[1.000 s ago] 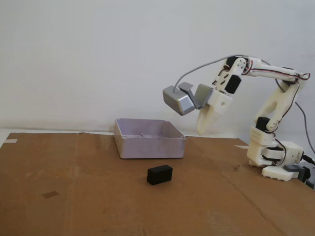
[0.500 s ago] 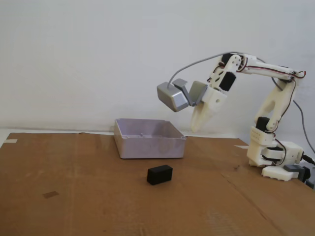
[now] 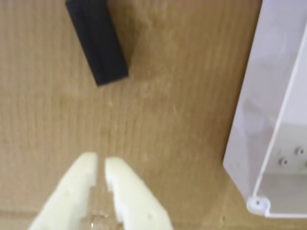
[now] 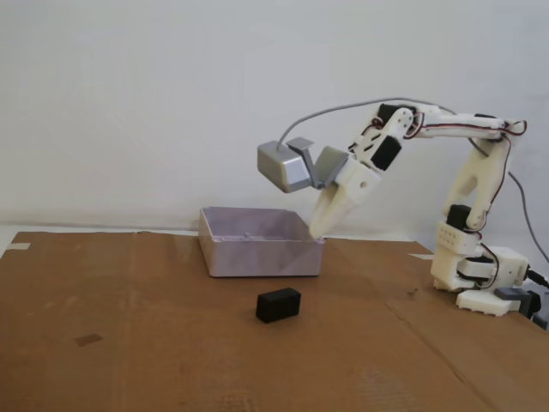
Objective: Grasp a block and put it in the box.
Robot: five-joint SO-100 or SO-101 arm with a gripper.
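Gripper [image 4: 316, 230]: raised above the cardboard sheet [image 4: 154, 343], tips pointing down and to the left in the fixed view, hanging over the cardboard in front of the right corner of the box [image 4: 257, 249]. Not touching the box wall as far as can be told. In the wrist view, gripper [image 3: 101, 163] entering from the bottom edge, two cream fingers [image 3: 72, 191] nearly pressed together, only a thin slit between the tips. Nothing pinched.

Block [image 4: 279, 305]: black, rectangular, lying flat on the cardboard in front of the box, near its front wall but apart from it. In the wrist view, block [image 3: 98, 43] at the top left, long axis tilted, well ahead of the fingertips and clear of them.

Box in the wrist view [image 3: 268, 120]: at the right edge, pale wall and lipped rim visible, one corner near the bottom right. Inner floor partly in view; small screw bosses visible there.

Grey housing [image 4: 283, 167]: mounted on the gripper, higher than the box, with a grey cable [image 4: 343, 110] arching back to the arm.

Arm base [image 4: 480, 279]: standing to the right of the box, well apart from it, at the cardboard's edge.
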